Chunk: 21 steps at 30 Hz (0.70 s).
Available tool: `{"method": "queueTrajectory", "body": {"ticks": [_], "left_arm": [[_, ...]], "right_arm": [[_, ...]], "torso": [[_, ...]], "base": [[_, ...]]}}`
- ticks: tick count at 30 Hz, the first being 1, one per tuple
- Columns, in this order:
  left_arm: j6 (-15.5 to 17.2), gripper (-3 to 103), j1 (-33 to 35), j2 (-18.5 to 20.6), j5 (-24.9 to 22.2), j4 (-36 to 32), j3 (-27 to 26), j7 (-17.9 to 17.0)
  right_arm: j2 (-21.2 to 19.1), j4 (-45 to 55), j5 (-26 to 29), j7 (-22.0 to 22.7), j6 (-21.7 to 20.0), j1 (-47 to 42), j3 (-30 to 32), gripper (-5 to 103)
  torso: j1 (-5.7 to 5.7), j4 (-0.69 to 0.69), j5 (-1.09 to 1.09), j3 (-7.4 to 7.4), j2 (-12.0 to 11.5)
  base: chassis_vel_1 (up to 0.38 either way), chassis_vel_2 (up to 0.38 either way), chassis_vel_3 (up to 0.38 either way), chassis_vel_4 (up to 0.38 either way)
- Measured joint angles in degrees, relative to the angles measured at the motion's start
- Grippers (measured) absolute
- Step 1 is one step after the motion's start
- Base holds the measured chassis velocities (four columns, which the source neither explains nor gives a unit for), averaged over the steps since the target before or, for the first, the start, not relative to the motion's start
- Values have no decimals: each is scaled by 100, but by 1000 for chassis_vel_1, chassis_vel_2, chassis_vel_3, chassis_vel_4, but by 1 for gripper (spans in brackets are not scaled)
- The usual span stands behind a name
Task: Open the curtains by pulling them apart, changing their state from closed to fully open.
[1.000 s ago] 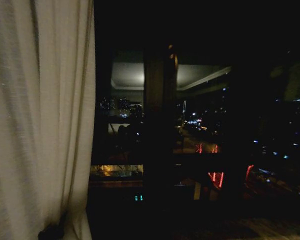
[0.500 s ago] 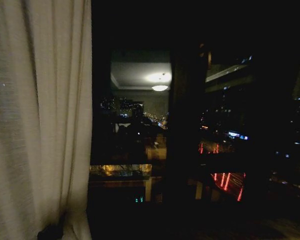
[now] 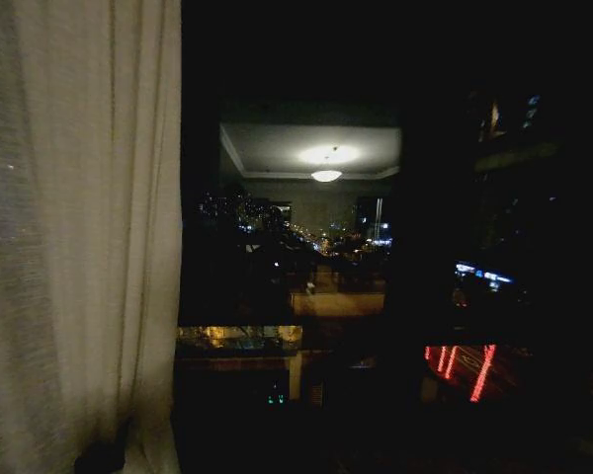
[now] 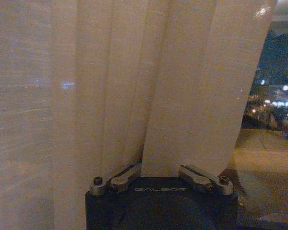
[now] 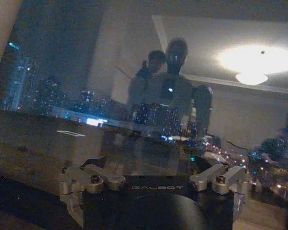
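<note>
Our left: curtain (image 3: 79, 237) hangs bunched at left edge of head view, pleats running full height, dark window (image 3: 306, 257) bare beside it. Left gripper (image 4: 161, 175) sits low against curtain (image 4: 134, 86), pleats rising straight out of it; we cannot tell whether it grips a fold. Centre: glass reflects lit ceiling lamp (image 3: 326, 175) over city lights. Our right: right gripper (image 5: 153, 179) faces window (image 5: 62, 72), away from fabric, linkages spread wide, nothing held.
</note>
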Motion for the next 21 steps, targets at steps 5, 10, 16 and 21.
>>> {"method": "queueTrajectory", "body": {"ticks": [5,10,16,21], "left_arm": [[-1,2,-3,2,-5,17,-9,3],[-6,2,15,-2,-15,29,-20,6],[-12,2,9,26,-153,72,-226,3],[-5,2,-15,123,-390,153,-573,4]], "right_arm": [[0,-22,-8,-2,35,13,-26,100],[-1,-73,-8,-2,139,48,-50,100],[-1,-91,-81,-3,137,62,-97,100],[-1,-112,-103,-8,136,68,-124,100]], "torso": [[0,0,0,0,0],[0,-1,0,0,0],[-1,-2,1,1,0],[0,0,-1,1,0]], "base": [[127,143,-136,-139],[41,20,-31,-34],[0,0,0,0],[0,0,0,0]]}}
